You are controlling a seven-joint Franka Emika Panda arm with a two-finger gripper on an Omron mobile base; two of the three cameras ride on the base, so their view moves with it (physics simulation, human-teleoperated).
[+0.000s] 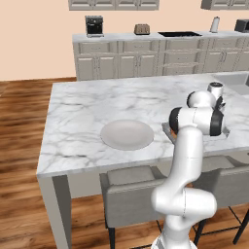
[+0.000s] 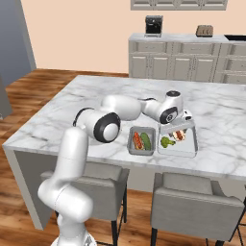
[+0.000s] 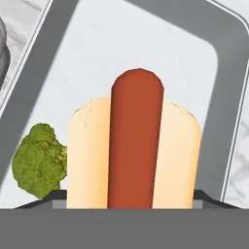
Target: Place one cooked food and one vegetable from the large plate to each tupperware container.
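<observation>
While the round pale plate (image 1: 126,134) lies bare on the marble surface (image 1: 87,107), the arm hides much of the trays in the left base view. From the right, one grey tray (image 2: 141,141) holds a sausage and something green; its neighbour (image 2: 178,139) holds broccoli (image 3: 39,160) beside a hot dog (image 3: 133,151), gripped between the fingers.

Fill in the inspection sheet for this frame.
Surface: white marble island counter.
Job's things: round pale grey-white plate bare; darker grey tray holds a hot dog and a green vegetable; paler grey tray holds green broccoli and a hot dog in a bun.
Clutter: nothing seen.
Grippers: pincer over the paler tray; the hot dog lies between its tips, grip unclear.
Cables: nothing seen.
Surroundings: grey stools, cabinets, coffee machine, toaster.
</observation>
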